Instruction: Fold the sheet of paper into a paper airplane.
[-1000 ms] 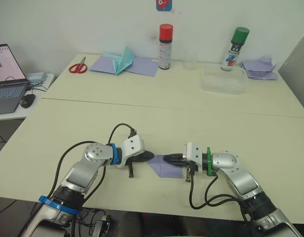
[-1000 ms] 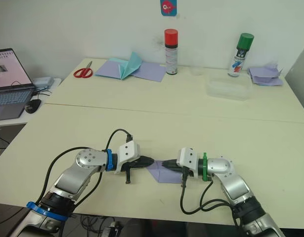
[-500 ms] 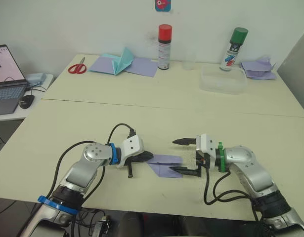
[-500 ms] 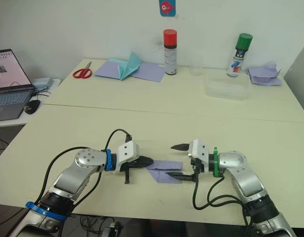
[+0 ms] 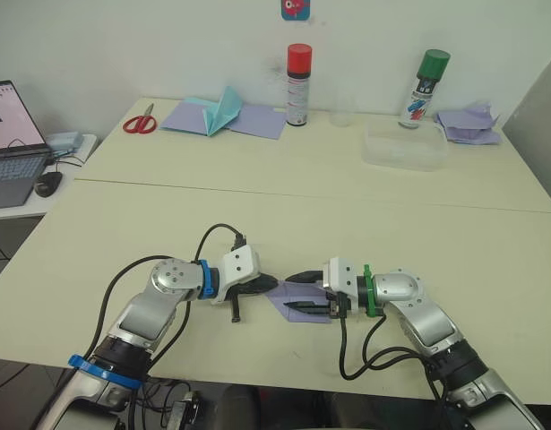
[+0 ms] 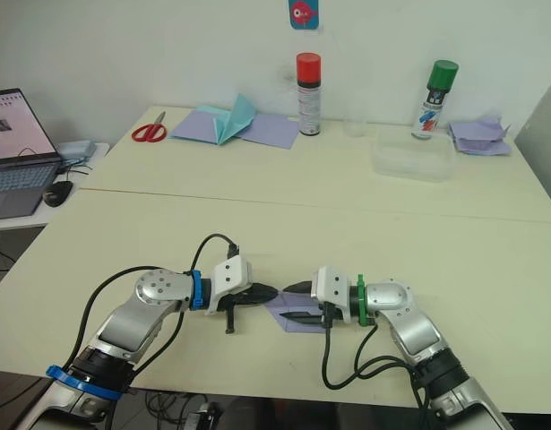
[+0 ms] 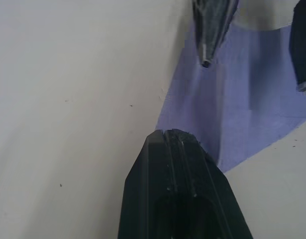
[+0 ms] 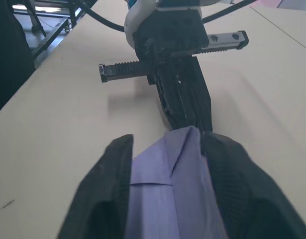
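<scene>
The sheet of paper, pale lavender and folded to a point on its left, lies flat near the table's front edge. My left gripper is shut, its tips resting on the paper's left tip. My right gripper is open and comes in from the right. One of its fingers stands on each side of the paper, which lies between them. The right wrist view shows the left gripper straight ahead, touching the paper's point.
On the far table stand a teal pointed paper on lavender sheets, red scissors, a red-capped can, a green-capped can, a clear tub and a crumpled lavender pile. A laptop sits at the left.
The right gripper was shut on the paper, then opened wide and drew back to the right. Now it has come back left, fingers straddling the paper. The left gripper has not moved.
</scene>
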`<state>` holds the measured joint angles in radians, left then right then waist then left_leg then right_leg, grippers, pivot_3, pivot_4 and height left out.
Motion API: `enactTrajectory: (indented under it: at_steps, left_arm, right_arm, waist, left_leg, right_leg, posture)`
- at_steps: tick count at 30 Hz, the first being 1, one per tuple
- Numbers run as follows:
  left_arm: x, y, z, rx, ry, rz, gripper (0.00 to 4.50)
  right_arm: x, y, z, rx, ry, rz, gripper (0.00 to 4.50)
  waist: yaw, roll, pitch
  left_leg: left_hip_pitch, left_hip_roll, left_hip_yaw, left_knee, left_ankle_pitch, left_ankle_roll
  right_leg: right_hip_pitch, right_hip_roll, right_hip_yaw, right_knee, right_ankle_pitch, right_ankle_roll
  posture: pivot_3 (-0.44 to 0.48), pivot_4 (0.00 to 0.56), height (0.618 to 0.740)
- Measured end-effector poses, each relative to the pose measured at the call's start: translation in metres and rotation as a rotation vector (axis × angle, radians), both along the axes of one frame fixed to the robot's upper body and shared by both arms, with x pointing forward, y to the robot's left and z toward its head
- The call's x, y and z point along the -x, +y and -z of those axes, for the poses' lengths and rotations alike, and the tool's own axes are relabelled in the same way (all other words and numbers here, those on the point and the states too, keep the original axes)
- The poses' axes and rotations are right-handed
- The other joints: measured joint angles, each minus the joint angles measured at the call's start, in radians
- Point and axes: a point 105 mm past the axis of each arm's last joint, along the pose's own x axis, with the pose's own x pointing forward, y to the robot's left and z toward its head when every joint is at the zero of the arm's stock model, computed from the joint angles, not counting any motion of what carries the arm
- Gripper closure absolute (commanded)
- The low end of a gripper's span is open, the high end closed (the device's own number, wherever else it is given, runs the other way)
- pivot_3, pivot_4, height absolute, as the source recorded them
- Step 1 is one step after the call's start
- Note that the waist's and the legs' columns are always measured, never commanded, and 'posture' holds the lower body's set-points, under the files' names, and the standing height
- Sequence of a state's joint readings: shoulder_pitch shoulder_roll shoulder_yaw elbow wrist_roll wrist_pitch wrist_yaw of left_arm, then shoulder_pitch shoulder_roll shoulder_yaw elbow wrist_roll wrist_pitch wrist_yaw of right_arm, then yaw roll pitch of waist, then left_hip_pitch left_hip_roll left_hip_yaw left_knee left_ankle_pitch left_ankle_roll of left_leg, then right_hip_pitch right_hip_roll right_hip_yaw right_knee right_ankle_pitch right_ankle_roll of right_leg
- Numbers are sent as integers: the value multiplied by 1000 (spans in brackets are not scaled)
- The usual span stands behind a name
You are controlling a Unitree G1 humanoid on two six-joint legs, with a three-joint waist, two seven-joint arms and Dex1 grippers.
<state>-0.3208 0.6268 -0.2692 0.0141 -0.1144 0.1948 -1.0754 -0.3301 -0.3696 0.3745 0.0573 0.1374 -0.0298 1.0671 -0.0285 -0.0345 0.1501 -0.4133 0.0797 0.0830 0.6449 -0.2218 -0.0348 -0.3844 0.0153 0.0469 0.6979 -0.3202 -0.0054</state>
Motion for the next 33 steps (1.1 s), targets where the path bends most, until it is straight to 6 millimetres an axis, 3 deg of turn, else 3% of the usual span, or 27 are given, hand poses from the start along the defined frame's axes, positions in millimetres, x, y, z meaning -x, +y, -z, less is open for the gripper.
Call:
enactTrajectory:
  at_steps: [4, 10, 19, 25, 30, 33]
  left_arm:
    - [0, 2, 0, -7, -3, 1, 4500]
    - [0, 5, -1, -22, -5, 4, 4500]
    - [1, 14, 0, -51, -1, 0, 4500]
    - [2, 20, 2, -40, -1, -39, 4500]
    - [0, 37, -6, -5, -10, -122, 4500]
    - [4, 27, -19, 69, -12, -110, 4500]
  right_arm:
    - [-5, 1, 1, -16, 24, 29, 4484]
    - [-19, 4, 1, -25, 54, 107, 4484]
    - [-30, 6, 19, 109, 10, 156, 4484]
    - [-30, 9, 24, 129, -36, 151, 4484]
    - [-30, 9, 24, 128, -38, 154, 4484]
    - [-29, 8, 24, 128, -35, 156, 4484]
  waist:
    - [-2, 0, 0]
    - [-5, 0, 0]
    - [-5, 1, -1]
    - [-8, 1, -2]
    - [-7, 1, -2]
    - [-5, 0, -2]
  left_leg:
    - [0, 1, 0, 0, 0, 0]
    - [1, 1, 0, 0, 0, 0]
    - [2, 1, 1, -1, 0, 0]
    - [15, 2, 2, -5, 0, 0]
    - [15, 2, 1, -5, 0, 0]
    - [14, 2, 2, -5, 0, 0]
  right_leg:
    - [0, 0, 0, 0, 0, 0]
    - [0, 0, 0, 1, 0, 0]
    - [0, 0, 0, 1, 0, 0]
    - [11, 0, 1, 0, -4, 2]
    - [11, 0, 1, 0, -4, 2]
    - [11, -1, 1, 0, -4, 2]
  posture:
    - [0, 150, 740]
    - [0, 150, 740]
    - [0, 150, 740]
    - [0, 150, 740]
    - [0, 150, 740]
    - [0, 150, 740]
